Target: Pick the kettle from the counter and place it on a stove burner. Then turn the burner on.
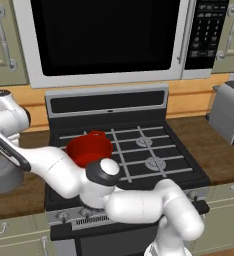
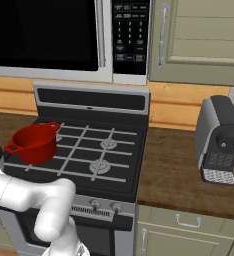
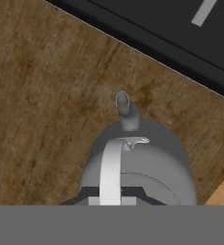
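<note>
The dull-grey kettle (image 3: 147,162) stands on the dark wood counter (image 3: 47,95) left of the stove, its short spout (image 3: 125,107) pointing toward the black cooktop (image 3: 157,28). My gripper (image 3: 111,200) is straight above it, shut on the kettle's thin arched handle (image 3: 111,167). In the left base view the kettle (image 1: 3,177) shows at the left edge under my hand. Two free stove burners (image 1: 155,163) (image 1: 144,142) lie on the right half of the cooktop, also seen as burners (image 2: 100,166) (image 2: 108,144) from the right base.
A red two-handled pot (image 1: 89,147) (image 2: 35,142) covers the front left burner, between the kettle and the free burners. Knobs (image 2: 95,204) line the stove front. A grey coffee machine (image 2: 220,140) stands on the right counter; a microwave (image 1: 104,40) hangs overhead.
</note>
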Tool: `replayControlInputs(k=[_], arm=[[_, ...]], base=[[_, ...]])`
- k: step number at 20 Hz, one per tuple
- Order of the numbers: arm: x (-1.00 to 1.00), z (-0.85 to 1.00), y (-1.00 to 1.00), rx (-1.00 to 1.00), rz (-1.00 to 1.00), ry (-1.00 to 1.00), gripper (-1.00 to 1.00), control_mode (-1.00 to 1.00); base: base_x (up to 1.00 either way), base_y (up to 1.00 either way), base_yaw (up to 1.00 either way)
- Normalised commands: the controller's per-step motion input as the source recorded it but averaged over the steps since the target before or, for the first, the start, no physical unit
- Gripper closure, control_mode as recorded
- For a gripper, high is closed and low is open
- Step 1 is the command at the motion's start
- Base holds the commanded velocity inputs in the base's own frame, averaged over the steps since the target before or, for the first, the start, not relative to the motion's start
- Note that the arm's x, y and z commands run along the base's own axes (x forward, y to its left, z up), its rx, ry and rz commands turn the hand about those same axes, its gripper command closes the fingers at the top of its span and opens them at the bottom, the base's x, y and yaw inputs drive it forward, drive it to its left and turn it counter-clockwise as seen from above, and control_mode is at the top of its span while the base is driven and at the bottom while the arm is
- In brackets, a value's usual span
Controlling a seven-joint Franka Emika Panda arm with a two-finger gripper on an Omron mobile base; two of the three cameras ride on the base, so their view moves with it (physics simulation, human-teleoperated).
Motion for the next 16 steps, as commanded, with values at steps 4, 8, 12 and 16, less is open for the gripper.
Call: replayControlInputs(k=[4,8,12,16], arm=[[-0.80,0.29,-0.25,0.00,0.06,-0.16,1.00,-1.00],[-0.86,0.27,-0.30,0.00,0.06,-0.09,1.00,-1.00],[-1.00,0.39,-0.49,0.00,0.07,-0.05,1.00,-1.00],[-0.89,0.57,-0.78,0.00,0.11,-0.08,1.00,-1.00]], base=[[0.00,0.00,0.00],[0.00,0.00,0.00],[0.00,0.00,0.00],[0.00,0.00,0.00]])
